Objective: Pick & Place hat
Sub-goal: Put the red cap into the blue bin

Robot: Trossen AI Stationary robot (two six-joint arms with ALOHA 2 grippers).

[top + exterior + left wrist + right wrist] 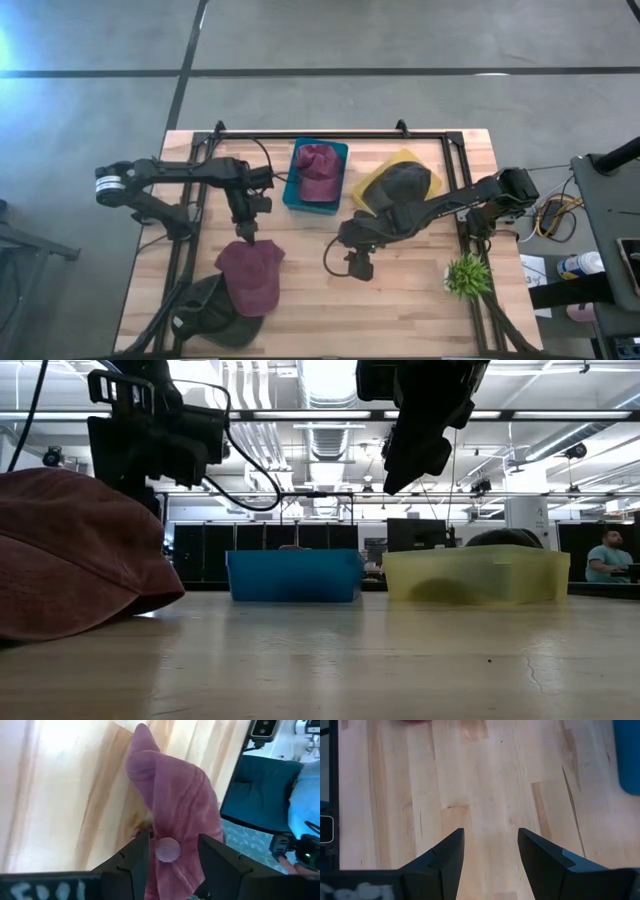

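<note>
A maroon cap (252, 278) lies on the table near its front left, crown up, and fills the left of the low view (70, 550). My left gripper (245, 233) hangs over the cap's far edge. In the left wrist view the gripper (170, 865) is open, with its fingers either side of the cap's top button (167, 849). My right gripper (358, 265) is open over bare wood at the table's middle (490, 860) and holds nothing. My left gripper comes at the maroon cap from above, with its open fingers (134, 865) beside the crown around the button. I cannot tell whether they touch the cloth. The cap rests on the table.
A dark cap (205, 315) lies partly under the maroon one at the front left corner. A blue bin (292, 185) at the far middle holds another maroon cap. Beside it a yellow bin (372, 180) holds a dark cap. A small green plant (466, 274) stands at the right.
</note>
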